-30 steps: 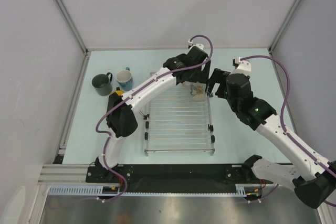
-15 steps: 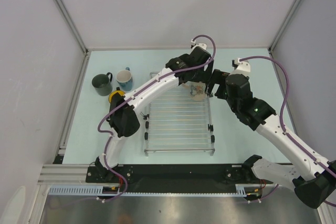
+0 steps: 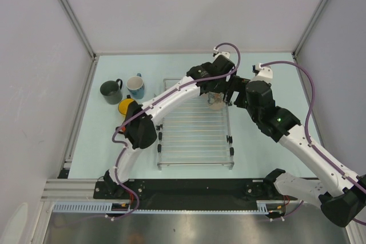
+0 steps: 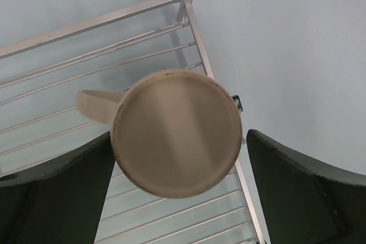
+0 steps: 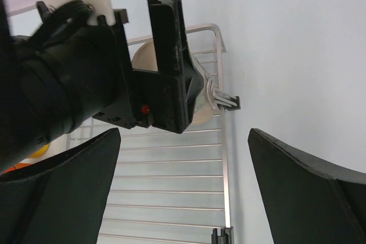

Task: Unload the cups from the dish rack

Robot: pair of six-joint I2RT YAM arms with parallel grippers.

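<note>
Left wrist view: left gripper point(image 4: 180, 141) hovering wide open, empty, directly over upturned beige mug point(image 4: 171, 124) standing on dish rack point(image 4: 86, 26)

From above, the left arm point(image 3: 171, 94) covered most of the beige mug point(image 3: 215, 103) at the dish rack's point(image 3: 194, 141) far right corner, and half of the yellow mug point(image 3: 123, 106). The left end effector's point(image 4: 178, 134) fingers point(image 4: 57, 198) ran off the wrist view's bottom edge.
</note>
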